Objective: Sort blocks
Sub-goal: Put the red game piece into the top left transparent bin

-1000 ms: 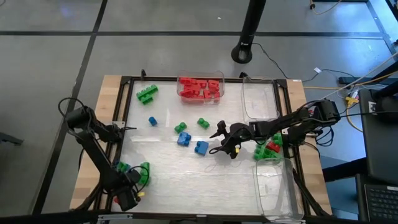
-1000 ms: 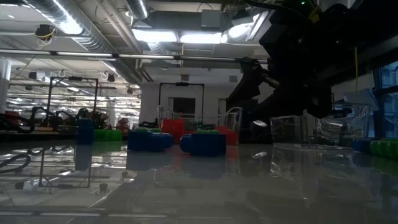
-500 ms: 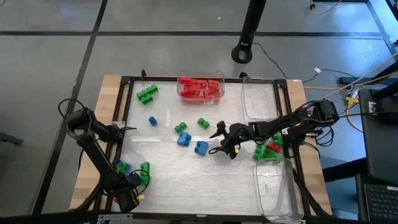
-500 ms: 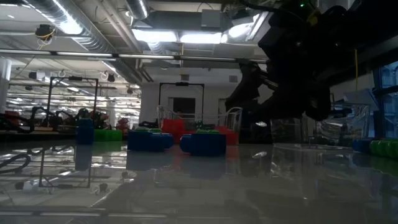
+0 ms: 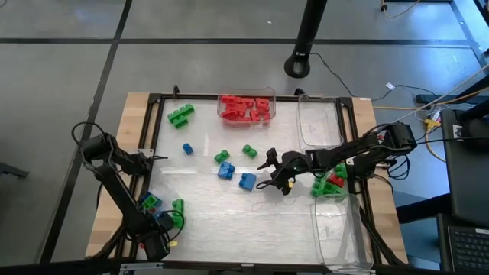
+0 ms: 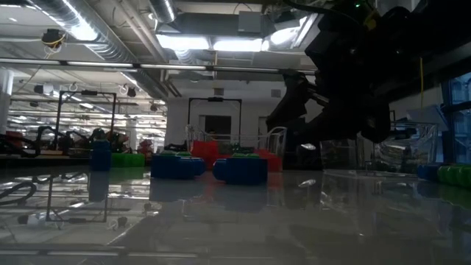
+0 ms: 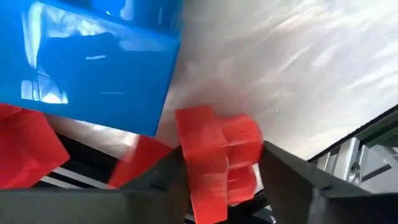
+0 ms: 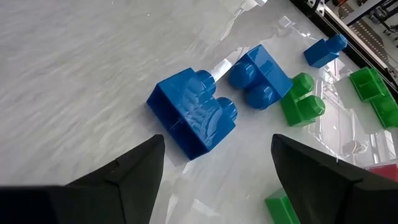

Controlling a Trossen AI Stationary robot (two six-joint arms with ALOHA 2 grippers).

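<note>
Now | left pincer (image 7: 221, 171) clamped on red block (image 7: 217, 158) | right pincer (image 8: 214, 168) apart, blue block (image 8: 191, 112) just ahead

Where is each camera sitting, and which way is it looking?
High view: above, looking straight down on the table; shows both arms.
Low view: at tabletop height, looking level into the room; a dark arm hangs from above.
Left wrist view: on the left arm; its fingers flank a red block.
Right wrist view: on the right arm; its open fingers face a blue block, also seen from above.
</note>
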